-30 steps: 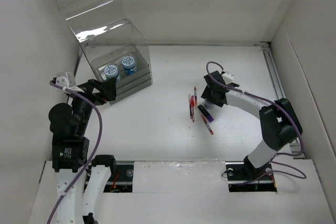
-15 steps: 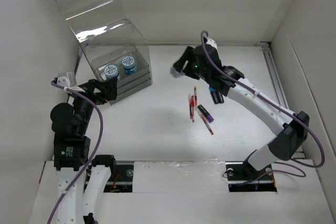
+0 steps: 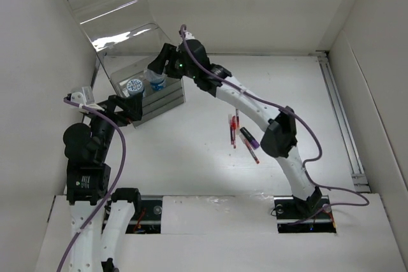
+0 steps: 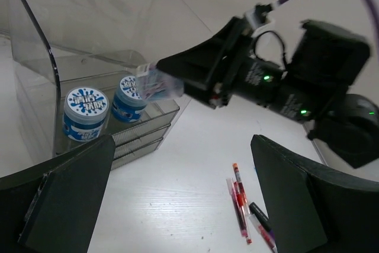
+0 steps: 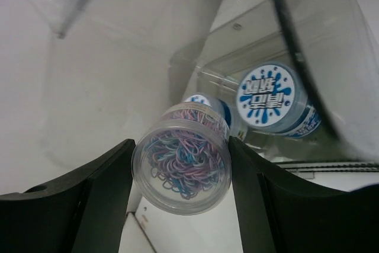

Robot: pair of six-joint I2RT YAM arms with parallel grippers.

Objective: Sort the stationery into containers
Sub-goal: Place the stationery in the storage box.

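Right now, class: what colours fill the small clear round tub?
Pink, blue, white clips; best in right wrist view.

My fingers [image 5: 89, 211] are black; my tub [image 5: 180, 167] clear, its clips [image 5: 177, 155] pink and blue; 2 jars [image 5: 269, 96] blue-and-white splashed; pens [image 3: 233, 127] red; marker [image 3: 248, 137] dark, purple-ended.

Top view: the right gripper [image 3: 158, 70] covers the open top of the box [image 3: 172, 93], so we can't see what sits between its fingers there. The jar [image 3: 157, 83] under the fingertips is half covered.

Right wrist view: that jar [image 5: 204, 101] is mostly behind the clear tub [image 5: 180, 173]. We can't tell if the coloured loops inside the tub are clips or bands. Both fingers [image 5: 98, 197] run off the bottom edge.

Left wrist view: the clear tub [image 4: 159, 83] is blurred. The left gripper [image 4: 182, 140] has its fingers cropped at the bottom, and the marker [image 4: 256, 208] slips behind its right finger.
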